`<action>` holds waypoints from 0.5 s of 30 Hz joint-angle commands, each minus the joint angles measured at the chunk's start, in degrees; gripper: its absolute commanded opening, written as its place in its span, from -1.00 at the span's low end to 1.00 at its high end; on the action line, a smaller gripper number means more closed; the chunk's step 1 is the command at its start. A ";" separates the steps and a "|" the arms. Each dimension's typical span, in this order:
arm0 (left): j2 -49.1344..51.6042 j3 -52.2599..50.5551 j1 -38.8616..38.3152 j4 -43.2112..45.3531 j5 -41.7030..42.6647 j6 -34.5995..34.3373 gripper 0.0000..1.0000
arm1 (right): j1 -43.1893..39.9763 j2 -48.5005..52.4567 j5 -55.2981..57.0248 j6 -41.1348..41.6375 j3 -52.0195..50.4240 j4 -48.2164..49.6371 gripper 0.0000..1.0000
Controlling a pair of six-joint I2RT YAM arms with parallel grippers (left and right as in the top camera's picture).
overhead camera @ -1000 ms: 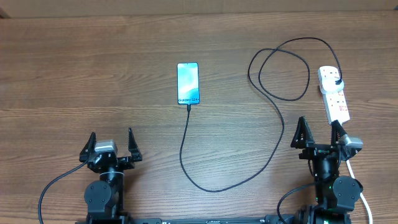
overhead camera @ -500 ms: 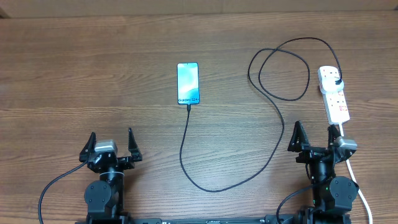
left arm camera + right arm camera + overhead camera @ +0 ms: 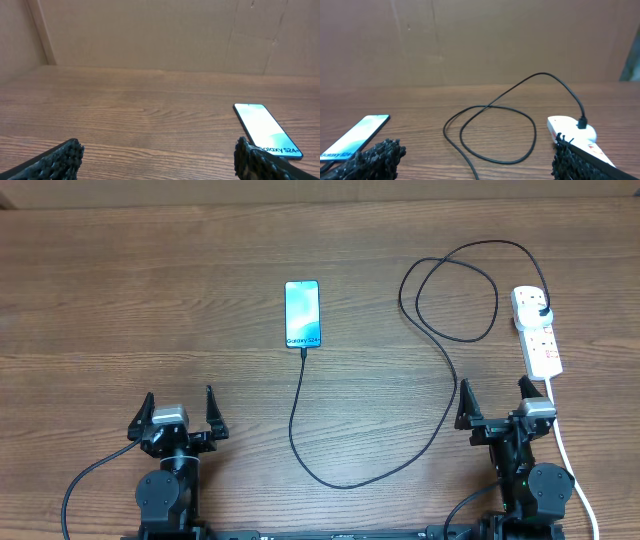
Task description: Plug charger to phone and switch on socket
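On the counter (image 3: 120, 300), the charger (image 3: 293, 415) loops from the socket (image 3: 538, 340) at far right to the near edge of the phone (image 3: 302, 313), centre (tip seated? cannot tell). The left jaws and the right jaws stand spread and empty, near side. A careless press on a switch could shove the socket, tugging the cable and unseating the tip.

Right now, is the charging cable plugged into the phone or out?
In, it appears: the cable meets the phone at the middle of its bottom edge. Seating depth is too small to tell.
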 commanded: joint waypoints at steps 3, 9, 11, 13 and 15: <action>-0.66 -0.20 -0.11 0.15 -0.94 -1.20 1.00 | 0.33 -0.61 -1.18 -0.68 -0.63 0.31 1.00; -0.63 -0.20 -0.11 0.15 -0.94 -1.20 1.00 | 0.33 -0.61 -1.11 -0.22 -0.63 0.33 1.00; -0.63 -0.20 -0.11 0.15 -0.94 -1.20 1.00 | 0.33 -0.61 -1.14 -0.15 -0.63 0.37 1.00; -0.63 -0.20 -0.11 0.15 -0.94 -1.20 1.00 | 0.33 -0.61 -1.09 -0.04 -0.63 0.42 1.00; -0.63 -0.20 -0.11 0.15 -0.94 -1.20 1.00 | 0.33 -0.61 -0.85 -0.04 -0.63 0.44 1.00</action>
